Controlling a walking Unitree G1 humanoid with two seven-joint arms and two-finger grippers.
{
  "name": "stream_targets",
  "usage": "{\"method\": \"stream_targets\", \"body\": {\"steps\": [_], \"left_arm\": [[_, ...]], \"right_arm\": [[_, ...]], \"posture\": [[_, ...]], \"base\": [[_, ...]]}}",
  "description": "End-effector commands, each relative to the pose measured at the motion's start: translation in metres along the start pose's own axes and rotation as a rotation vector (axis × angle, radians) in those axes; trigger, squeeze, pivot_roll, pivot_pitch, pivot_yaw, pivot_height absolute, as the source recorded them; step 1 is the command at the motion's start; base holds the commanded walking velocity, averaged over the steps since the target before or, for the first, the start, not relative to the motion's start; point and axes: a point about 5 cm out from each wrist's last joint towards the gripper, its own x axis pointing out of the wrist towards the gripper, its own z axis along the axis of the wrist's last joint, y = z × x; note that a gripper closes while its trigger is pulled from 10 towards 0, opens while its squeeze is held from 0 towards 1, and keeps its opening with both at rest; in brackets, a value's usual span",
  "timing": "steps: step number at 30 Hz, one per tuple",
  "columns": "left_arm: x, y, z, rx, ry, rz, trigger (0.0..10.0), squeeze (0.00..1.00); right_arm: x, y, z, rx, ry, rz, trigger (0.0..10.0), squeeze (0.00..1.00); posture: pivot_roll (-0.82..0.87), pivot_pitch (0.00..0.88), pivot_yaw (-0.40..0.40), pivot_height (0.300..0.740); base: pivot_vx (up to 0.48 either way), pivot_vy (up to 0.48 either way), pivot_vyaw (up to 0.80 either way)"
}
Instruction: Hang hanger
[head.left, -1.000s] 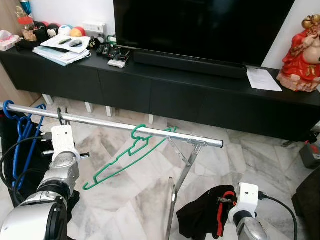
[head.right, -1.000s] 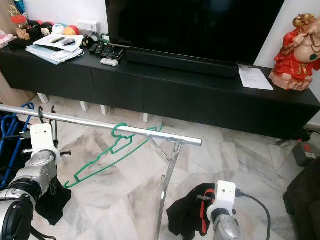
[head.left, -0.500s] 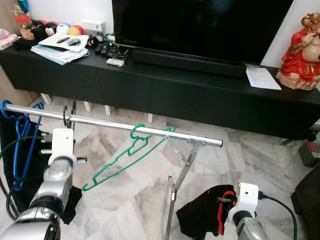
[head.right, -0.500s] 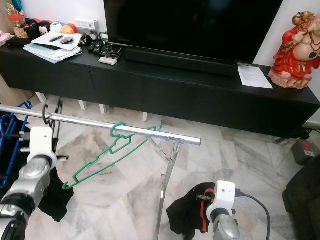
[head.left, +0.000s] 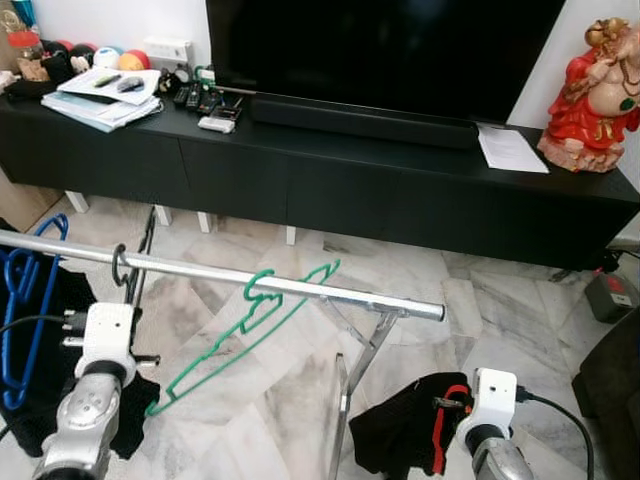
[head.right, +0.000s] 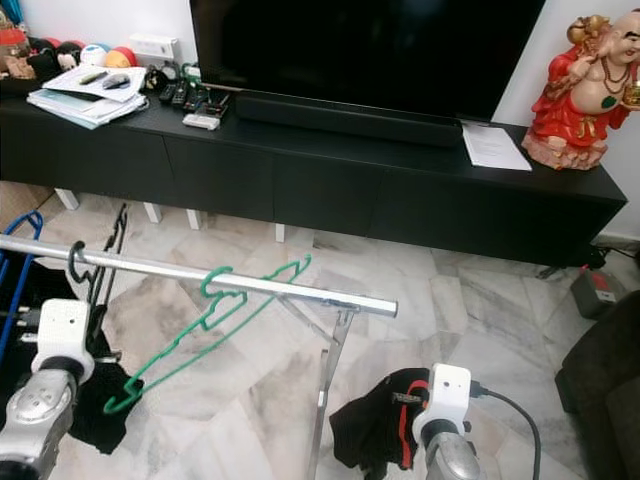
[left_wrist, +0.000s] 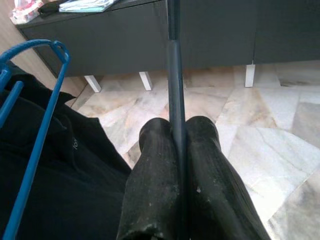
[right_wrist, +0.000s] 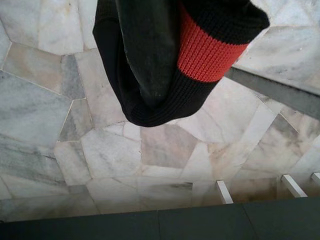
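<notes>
Head views: a green hanger (head.left: 240, 325) hangs hooked on the silver rail (head.left: 300, 288), tilted, near the rail's free end; left wrist view: the left gripper (left_wrist: 179, 135) is pinched tight on a thin dark rod (left_wrist: 172, 75); right wrist view: the right gripper (right_wrist: 165, 55) grips a black garment (right_wrist: 150, 90); to finish well, let go gently so the hanger settles level; no legible writing.

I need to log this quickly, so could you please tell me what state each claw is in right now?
Left claw: shut on the thin dark hanger.
Right claw: holding the black garment with the red band; one finger shows, with the cloth looped around it.
</notes>
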Motion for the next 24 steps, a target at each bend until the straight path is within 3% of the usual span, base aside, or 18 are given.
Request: {"method": "stream_targets", "body": {"steps": [1, 6, 13, 20, 24], "left_arm": [[-0.012, -0.003, -0.020, -0.017, 0.074, -0.004, 10.0, 0.00], [-0.001, -0.005, 0.002, -0.032, -0.004, 0.019, 10.0, 0.00], [0.027, -0.011, 0.043, -0.049, -0.114, 0.015, 10.0, 0.00], [0.031, -0.012, 0.055, -0.068, -0.164, 0.009, 10.0, 0.00], [0.025, -0.011, 0.055, -0.071, -0.190, -0.004, 10.0, 0.00]], "right_arm": [[-0.001, -0.002, 0.004, 0.002, -0.025, -0.009, 10.0, 0.00], [0.001, 0.000, 0.004, 0.002, -0.024, -0.005, 10.0, 0.00], [0.002, -0.001, 0.007, 0.002, -0.029, -0.010, 10.0, 0.00], [0.002, -0.002, 0.007, 0.002, -0.030, -0.013, 10.0, 0.00], [0.002, -0.002, 0.007, 0.002, -0.031, -0.015, 10.0, 0.00]], "posture": [[-0.08, 0.106, -0.053, 0.740], [-0.07, 0.104, -0.056, 0.740], [-0.08, 0.090, -0.050, 0.740], [-0.08, 0.086, -0.050, 0.740], [-0.07, 0.089, -0.051, 0.740]], "base": [[0.000, 0.000, 0.00], [0.000, 0.000, 0.00], [0.000, 0.000, 0.00], [0.000, 0.000, 0.00], [0.000, 0.000, 0.00]]}}
